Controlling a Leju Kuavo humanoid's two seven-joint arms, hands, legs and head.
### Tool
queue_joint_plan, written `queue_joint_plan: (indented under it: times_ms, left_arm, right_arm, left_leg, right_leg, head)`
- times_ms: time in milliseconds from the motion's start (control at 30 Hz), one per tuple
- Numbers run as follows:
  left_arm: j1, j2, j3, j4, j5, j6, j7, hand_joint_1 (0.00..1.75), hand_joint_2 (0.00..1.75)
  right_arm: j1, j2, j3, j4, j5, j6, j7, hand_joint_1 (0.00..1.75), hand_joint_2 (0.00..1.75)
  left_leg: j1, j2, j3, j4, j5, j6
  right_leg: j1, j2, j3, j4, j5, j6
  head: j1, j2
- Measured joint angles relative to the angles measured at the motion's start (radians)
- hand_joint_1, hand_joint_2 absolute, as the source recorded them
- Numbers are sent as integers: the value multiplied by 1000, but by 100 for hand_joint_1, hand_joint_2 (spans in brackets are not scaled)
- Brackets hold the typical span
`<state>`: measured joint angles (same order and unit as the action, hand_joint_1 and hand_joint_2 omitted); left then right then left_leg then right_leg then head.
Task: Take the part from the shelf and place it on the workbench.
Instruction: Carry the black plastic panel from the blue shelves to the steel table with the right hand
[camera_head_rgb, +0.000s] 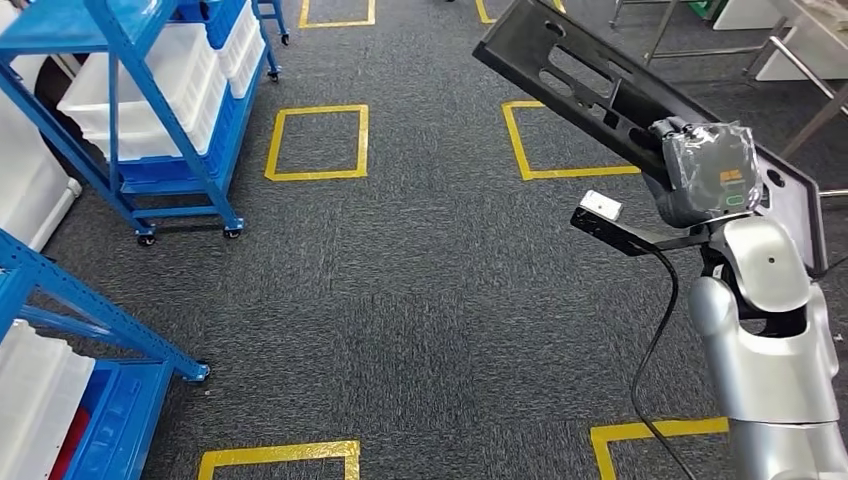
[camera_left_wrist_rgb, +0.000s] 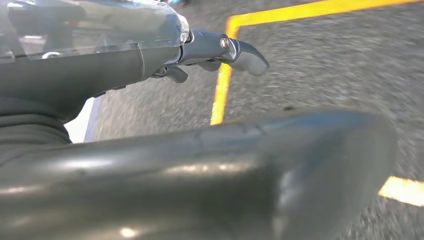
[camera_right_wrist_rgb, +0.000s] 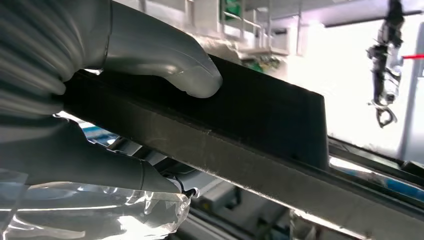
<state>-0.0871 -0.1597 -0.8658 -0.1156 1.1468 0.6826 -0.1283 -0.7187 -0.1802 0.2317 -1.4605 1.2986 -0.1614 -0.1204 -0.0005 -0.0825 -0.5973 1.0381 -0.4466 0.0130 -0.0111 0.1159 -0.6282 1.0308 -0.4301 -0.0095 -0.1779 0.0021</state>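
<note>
The part (camera_head_rgb: 600, 90) is a long, flat black plastic panel with slotted cut-outs, tilted diagonally above the grey carpet, gripped by the right hand (camera_head_rgb: 705, 175).

Grey carpet floor (camera_head_rgb: 430, 300) with yellow tape squares (camera_head_rgb: 318, 142) carries blue wheeled shelves (camera_head_rgb: 150, 110).

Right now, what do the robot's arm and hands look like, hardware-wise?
Right arm: smooth silver shells over dark joints, with a black cable running along it. Right hand: grey, wrapped in clear plastic, with a small orange and green label. Up close it has a ribbed grey cover and thick grey thumb. Left hand: dark grey, also plastic-wrapped.
</note>
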Motion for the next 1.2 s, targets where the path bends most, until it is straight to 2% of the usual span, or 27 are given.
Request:
queue_joint_plan:
  times_ms: [33, 67, 100, 167, 200, 233, 267, 300, 333, 367, 400, 467, 500, 533, 600, 667, 733, 767, 800, 833, 867, 900, 967, 1033, 1100, 1133, 1200]
  left_arm:
    - [-1, -2, -8, 0, -10, 0, 8, 0, 0]
    - [-3, -5, -16, 0, -20, 0, 18, 0, 0]
    - [-6, -8, -26, 0, -32, 0, 30, 0, 0]
    - [-10, -15, -46, 0, -50, 1, 51, 0, 0]
    - [-12, -17, -55, 0, -58, 1, 59, 0, 0]
    - [-13, -18, -63, 0, -64, 1, 66, 0, 0]
    - [-14, -18, -70, 0, -71, 0, 74, 0, 0]
    - [-15, -19, -78, 0, -80, -2, 84, 0, 0]
    - [-17, -20, -86, 0, -87, -3, 93, 0, 0]
    - [-19, -22, -95, 0, -94, -6, 101, 0, 0]
    - [-20, -23, -103, 0, -100, -8, 106, 0, 0]
    - [-23, -25, -117, 0, -105, -12, 105, 0, 0]
    - [-23, -26, -122, 0, -104, -14, 99, 0, 0]
    - [-24, -26, -125, 0, -102, -17, 91, 0, 0]
    - [-24, -25, -128, 0, -92, -27, 64, 0, 0]
    - [-18, -14, -120, 0, -34, -58, -38, 0, 0]
    - [0, 10, -83, 0, 42, -121, -188, 0, 0]
    - [12, 25, -59, 0, 64, -163, -243, 0, 0]
    - [21, 38, -38, 0, 73, -206, -273, 0, 0]
    - [29, 50, -23, 0, 76, -245, -288, 0, 0]
    - [35, 61, -12, 0, 78, -274, -293, 0, 0]
    - [39, 70, -5, 0, 78, -293, -295, 0, 0]
    - [47, 86, 6, 0, 77, -314, -296, 0, 0]
    - [49, 96, 11, 0, 75, -328, -298, 0, 0]
    - [47, 100, 12, 0, 73, -341, -301, 0, 0]
    - [45, 101, 12, 0, 73, -347, -304, 0, 0]
    - [45, 103, 12, 0, 73, -357, -308, 0, 0]
  right_arm:
    - [2, -25, 5, -8, -21, -12, -17, 175, 175]
    - [6, -52, 8, -16, -37, -27, -30, 175, 175]
    - [14, -82, 11, -26, -49, -46, -42, 175, 175]
    - [24, -136, 14, -43, -60, -78, -54, 175, 175]
    - [27, -158, 15, -51, -62, -87, -55, 175, 175]
    - [31, -178, 16, -57, -63, -91, -54, 175, 175]
    - [38, -197, 17, -63, -65, -93, -49, 175, 175]
    - [47, -218, 18, -68, -67, -93, -43, 175, 175]
    - [55, -241, 18, -72, -71, -92, -37, 175, 175]
    - [63, -267, 16, -77, -76, -92, -32, 175, 175]
    - [69, -293, 14, -83, -84, -91, -28, 175, 175]
    - [76, -345, 4, -97, -104, -83, -20, 175, 175]
    - [81, -369, -1, -104, -116, -75, -14, 175, 175]
    - [90, -395, -8, -111, -130, -66, -7, 175, 175]
    - [118, -448, -26, -126, -158, -45, 4, 175, 175]
    - [129, -487, -46, -139, -174, -18, 0, 175, 175]
    - [120, -497, -47, -143, -172, 9, 5, 175, 175]
    - [124, -501, -44, -143, -171, 15, 15, 175, 175]
    - [141, -509, -45, -145, -173, 16, 27, 175, 175]
    - [167, -523, -53, -149, -180, 14, 36, 175, 175]
    - [198, -540, -66, -155, -188, 11, 41, 175, 175]
    - [231, -555, -84, -165, -197, 9, 43, 175, 175]
    - [292, -579, -132, -189, -210, 7, 44, 175, 175]
    - [351, -593, -181, -215, -215, 10, 43, 175, 175]
    - [410, -604, -228, -241, -214, 14, 42, 175, 175]
    - [438, -609, -252, -254, -213, 16, 40, 175, 175]
    - [476, -616, -293, -275, -211, 21, 38, 175, 175]
  left_leg:
    - [0, -3, 5, -10, -1, 1]
    - [0, 6, 6, -15, 0, 4]
    - [0, 17, 7, -20, 3, 10]
    - [0, 40, 11, -32, 9, 23]
    - [0, 54, 12, -35, 11, 28]
    - [-2, 68, 12, -36, 10, 31]
    - [-3, 82, 12, -35, 8, 33]
    - [-4, 97, 12, -35, 7, 34]
    - [-4, 110, 12, -34, 5, 34]
    - [-4, 122, 13, -32, 2, 34]
    - [-5, 133, 14, -30, -1, 33]
    - [-11, 153, 17, -24, -9, 27]
    - [-15, 163, 19, -23, -13, 23]
    - [-18, 174, 21, -22, -16, 19]
    - [-19, 188, 24, -20, -24, 11]
    - [-15, 155, 13, 18, -54, 1]
    - [-8, 106, -35, 135, -116, -7]
    - [-6, 96, -67, 205, -145, -9]
    - [-5, 93, -92, 256, -159, -10]
    - [-5, 92, -102, 271, -153, -9]
    - [-5, 89, -94, 245, -128, -7]
    - [-5, 80, -69, 184, -90, -4]
    - [-2, 32, -9, 49, -34, 5]
    - [-2, 4, 21, -9, -22, 11]
    - [-3, 26, 28, -20, -17, 18]
    - [-3, 39, 32, -29, -13, 25]
    - [-1, 67, 38, -47, -3, 35]
  right_leg:
    - [-2, 10, -3, -1, 2, 7]
    - [-4, 20, -5, -3, 4, 15]
    - [-4, 15, -7, -1, 2, 22]
    - [1, -34, -29, 41, -29, 33]
    - [2, -69, -53, 92, -59, 36]
    - [2, -91, -85, 159, -92, 40]
    - [0, -101, -116, 224, -118, 43]
    - [-1, -106, -137, 267, -129, 46]
    - [-3, -110, -139, 274, -121, 48]
    - [-3, -117, -119, 236, -95, 49]
    - [-2, -135, -82, 169, -61, 49]
    - [9, -195, -12, 36, -16, 40]
    - [15, -214, 5, 2, -8, 33]
    - [19, -218, 9, -9, -9, 26]
    - [15, -191, 9, -12, -6, 17]
    - [7, -167, 10, -17, -1, 6]
    - [3, -132, 10, -18, 2, -3]
    - [4, -113, 11, -18, 2, -5]
    - [4, -94, 12, -17, 2, -5]
    - [5, -79, 13, -16, 1, -4]
    - [5, -65, 14, -15, 0, -3]
    - [5, -51, 15, -13, -1, -2]
    - [3, -26, 12, -9, -3, 4]
    - [-2, -3, 7, -7, -2, 15]
    - [-9, 20, 3, -10, 2, 30]
    - [-10, 13, 0, -5, -2, 37]
    - [-7, -38, -27, 51, -42, 45]
  head:
    - [0, 0]
    - [0, 0]
    - [0, 0]
    - [1, 0]
    - [1, 0]
    - [1, 0]
    - [1, 0]
    - [1, 0]
    - [1, 0]
    - [1, 0]
    - [1, 0]
    - [1, 0]
    - [1, 0]
    - [1, 0]
    - [1, 0]
    - [1, 0]
    - [0, 0]
    - [0, 0]
    - [0, 0]
    - [0, 0]
    - [0, 0]
    - [0, 0]
    - [0, 0]
    - [0, 0]
    - [0, 0]
    - [1, 0]
    - [1, 0]
